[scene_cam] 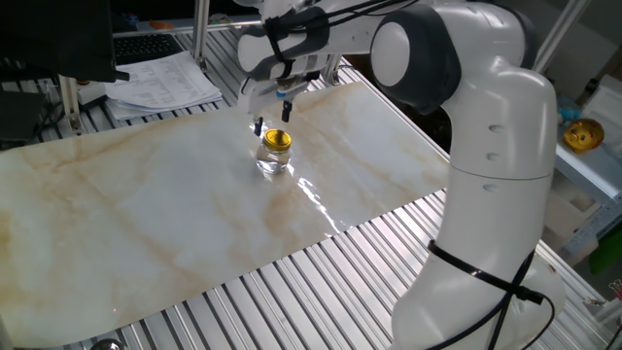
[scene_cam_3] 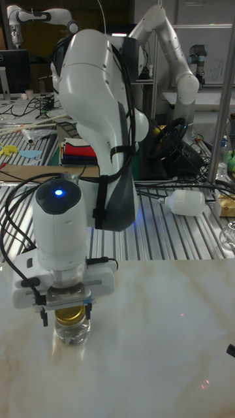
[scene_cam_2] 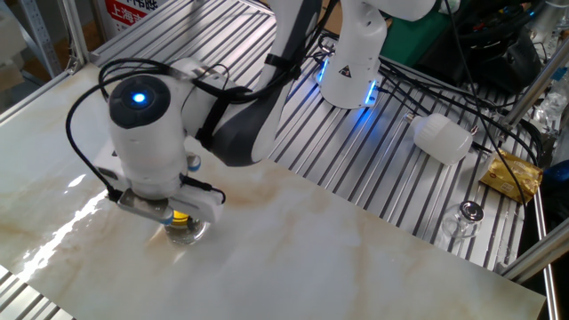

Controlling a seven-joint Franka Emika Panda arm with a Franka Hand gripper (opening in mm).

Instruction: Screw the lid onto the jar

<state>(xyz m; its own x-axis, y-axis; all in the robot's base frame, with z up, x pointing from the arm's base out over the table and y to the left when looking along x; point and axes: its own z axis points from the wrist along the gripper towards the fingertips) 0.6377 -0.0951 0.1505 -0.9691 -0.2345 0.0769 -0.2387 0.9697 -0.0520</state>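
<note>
The clear glass jar (scene_cam: 273, 161) stands upright on the marble board (scene_cam: 146, 214), with the gold lid (scene_cam: 277, 139) sitting on its mouth. My gripper (scene_cam: 271, 122) hangs just above the lid, open, with a finger on each side and nothing held between them. In the tall fixed view the lid (scene_cam_3: 70, 314) and the jar (scene_cam_3: 72, 332) show below the hand, and the gripper (scene_cam_3: 65, 316) straddles the lid without pressing on it. In the other fixed view the wrist hides most of the lid (scene_cam_2: 181, 216), and the jar (scene_cam_2: 186, 232) peeks out underneath.
Papers (scene_cam: 160, 80) lie beyond the board's far left corner. A round gold object (scene_cam: 584, 135) sits on the side shelf. On the slatted table lie a white light bulb, a gold packet (scene_cam_2: 511, 173) and a small glass (scene_cam_2: 465, 216).
</note>
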